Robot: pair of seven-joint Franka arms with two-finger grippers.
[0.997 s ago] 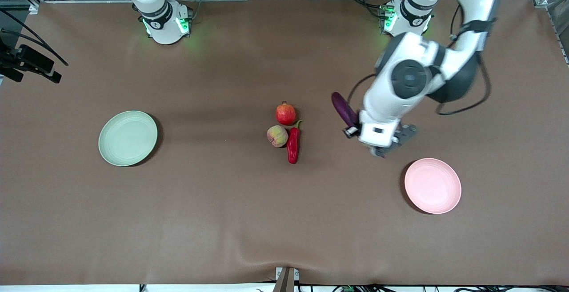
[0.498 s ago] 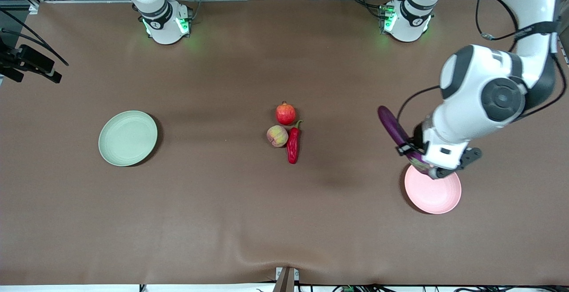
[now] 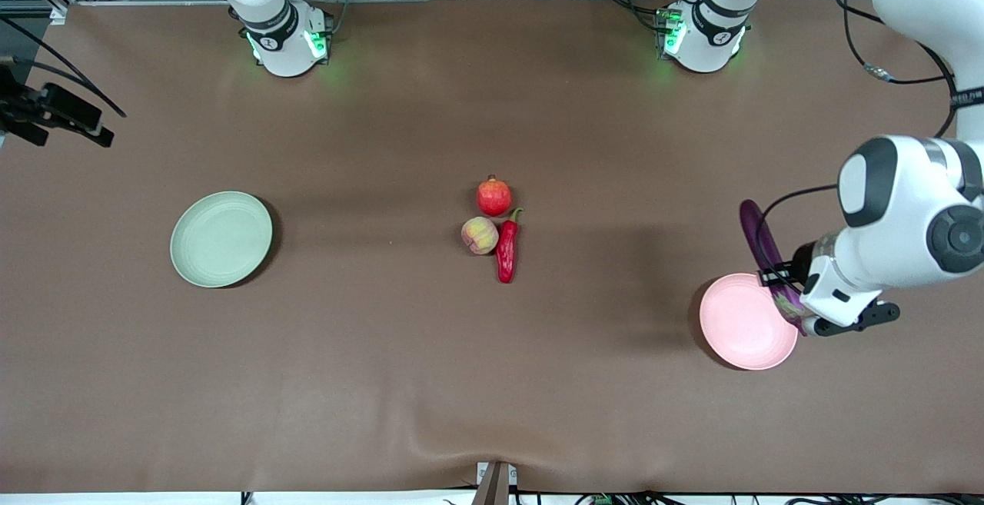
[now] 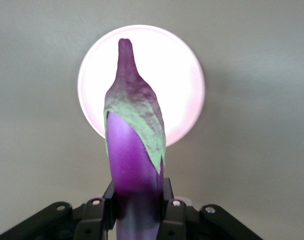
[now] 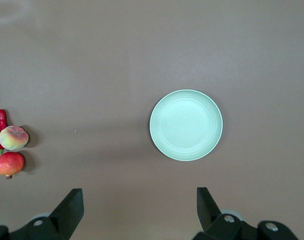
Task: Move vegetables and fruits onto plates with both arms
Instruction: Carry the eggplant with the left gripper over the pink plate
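We see the left gripper (image 4: 138, 210) over the pale pink round plate's (image 3: 738, 328) edge, fingers (image 4: 103, 212) clamped on the long glossy purple eggplant (image 3: 762, 247), presumably carried there for setting down. The right gripper (image 5: 139, 207), fingers apart, waits high above the pale green round plate (image 5: 186, 125). The round red pomegranate (image 3: 493, 196), yellowish-pink peach (image 3: 479, 234) and red chili pepper (image 3: 506, 249) lie clustered mid-surface (image 3: 384, 374). The eggplant's stem end shows beside the left wrist in the front camera.
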